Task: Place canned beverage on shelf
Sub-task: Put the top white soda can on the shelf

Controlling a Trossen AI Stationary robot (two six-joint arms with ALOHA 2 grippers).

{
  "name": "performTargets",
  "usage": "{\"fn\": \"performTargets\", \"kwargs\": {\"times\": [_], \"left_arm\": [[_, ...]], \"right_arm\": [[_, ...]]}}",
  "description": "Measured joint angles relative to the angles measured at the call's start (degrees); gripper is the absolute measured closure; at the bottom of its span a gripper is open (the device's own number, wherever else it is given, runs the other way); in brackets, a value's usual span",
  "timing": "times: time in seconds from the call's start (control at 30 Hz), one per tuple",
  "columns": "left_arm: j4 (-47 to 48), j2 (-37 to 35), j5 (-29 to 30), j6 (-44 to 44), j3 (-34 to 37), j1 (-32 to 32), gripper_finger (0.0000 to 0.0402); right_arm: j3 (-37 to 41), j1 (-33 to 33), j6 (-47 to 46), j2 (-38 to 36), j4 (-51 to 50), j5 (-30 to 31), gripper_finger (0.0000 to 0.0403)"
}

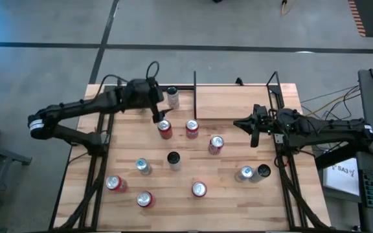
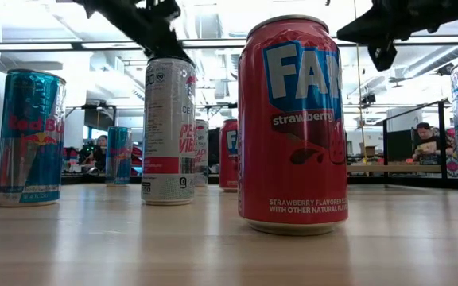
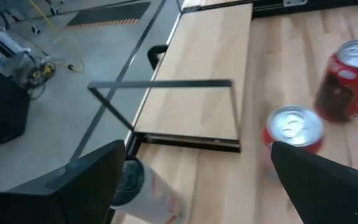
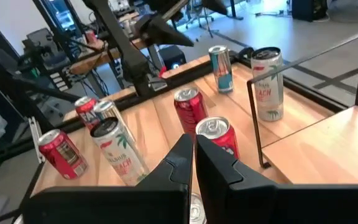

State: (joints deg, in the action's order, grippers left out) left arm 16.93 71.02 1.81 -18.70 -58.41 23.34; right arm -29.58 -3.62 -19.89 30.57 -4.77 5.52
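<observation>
The shelf (image 1: 233, 102) stands at the far edge of the table (image 1: 193, 169), with no can on its light board. A white can (image 1: 172, 97) stands just beside its left end. The left gripper (image 1: 157, 117) hangs with its fingers wide apart near a red can (image 1: 165, 129), holding nothing. The right gripper (image 1: 252, 131) waits at the shelf's right end, its fingers pressed together and empty. Other cans are spread over the table in front
</observation>
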Motion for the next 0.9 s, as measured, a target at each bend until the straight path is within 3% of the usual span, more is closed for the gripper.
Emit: {"fn": "performTargets", "kwargs": {"times": [0.3, 0.9], "left_arm": [[-4.34, 5.42, -4.41, -2.43, 0.0, 6.42, 0.0013], [-8.11, 7.79, -4.45, -4.89, 0.0, 7.95, 0.0013]], "right_arm": [[0.09, 0.0, -0.53, 0.79, -1.12, 0.0, 0.0394], [0.11, -0.02, 1.92, 4.02, -1.38, 0.5, 0.0394]]}}
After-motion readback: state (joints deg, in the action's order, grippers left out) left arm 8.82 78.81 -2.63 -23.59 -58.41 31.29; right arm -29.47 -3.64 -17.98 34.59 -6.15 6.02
